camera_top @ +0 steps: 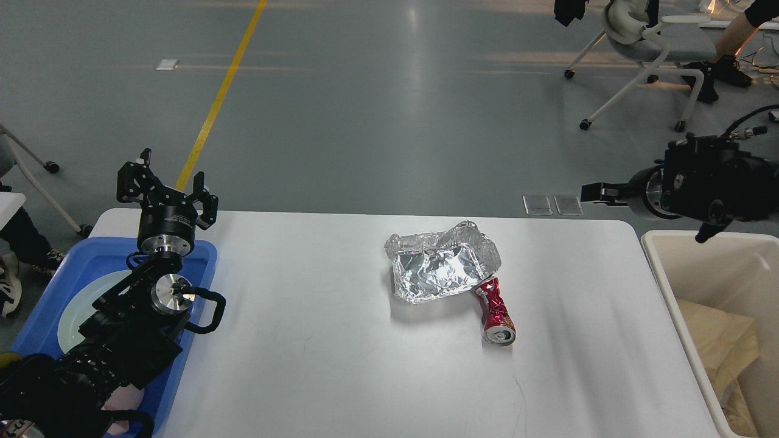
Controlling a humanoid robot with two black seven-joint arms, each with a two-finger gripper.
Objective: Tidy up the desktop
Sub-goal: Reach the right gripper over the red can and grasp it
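The white desktop (pixel 316 365) holds a crumpled silver foil tray (pixel 441 267) near its middle. A crushed red can (pixel 496 310) lies on its side against the foil tray's near right corner. My left gripper (pixel 167 190) is open and empty, held upright over the table's far left corner above the blue tray. My right gripper (pixel 599 193) reaches in from the right, above the table's far right corner and the bin's far edge. It is seen side-on, so its fingers cannot be told apart. Nothing shows in it.
A blue plastic tray (pixel 201 255) with a pale plate (pixel 82 304) sits at the left edge under my left arm. A cream bin (pixel 666 267) stands off the right edge, with brown paper (pixel 724 340) in it. Office chairs stand on the floor behind.
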